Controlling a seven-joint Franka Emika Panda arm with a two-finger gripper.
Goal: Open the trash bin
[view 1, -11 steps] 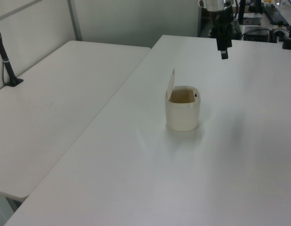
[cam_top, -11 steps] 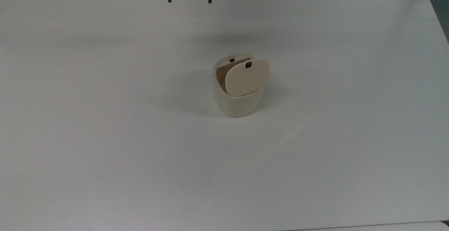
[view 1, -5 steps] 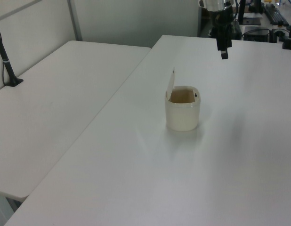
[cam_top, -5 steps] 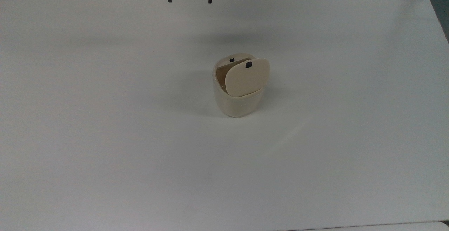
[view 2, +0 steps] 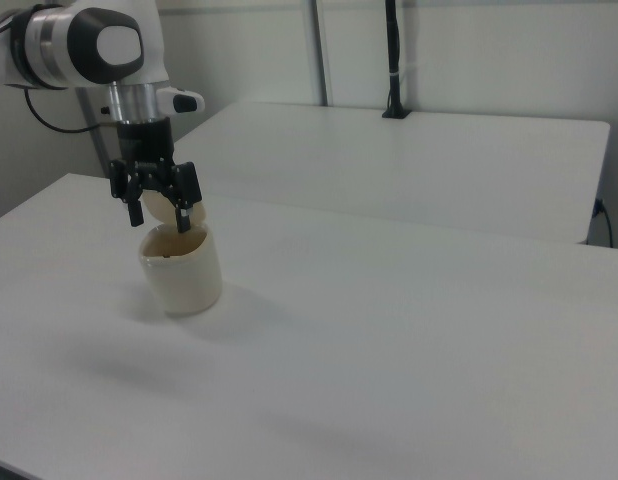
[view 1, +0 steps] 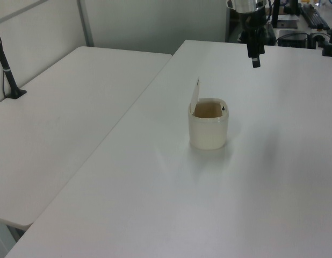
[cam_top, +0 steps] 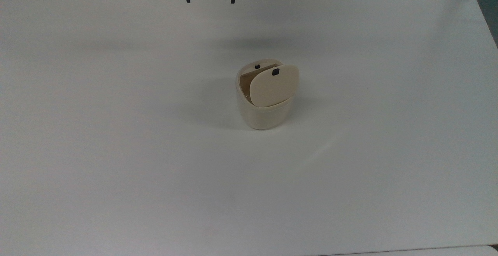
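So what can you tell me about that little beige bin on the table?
The trash bin is a small cream tub with rounded corners, plastic by its look, standing upright on the white table. Its flat lid is swung up on its hinge, open, showing a brownish inside. The lid bears a small black square, and another sits at the rim. Nothing touches it.

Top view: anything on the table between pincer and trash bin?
Nothing. In the top view, only bare table lies between the pincer and the trash bin.
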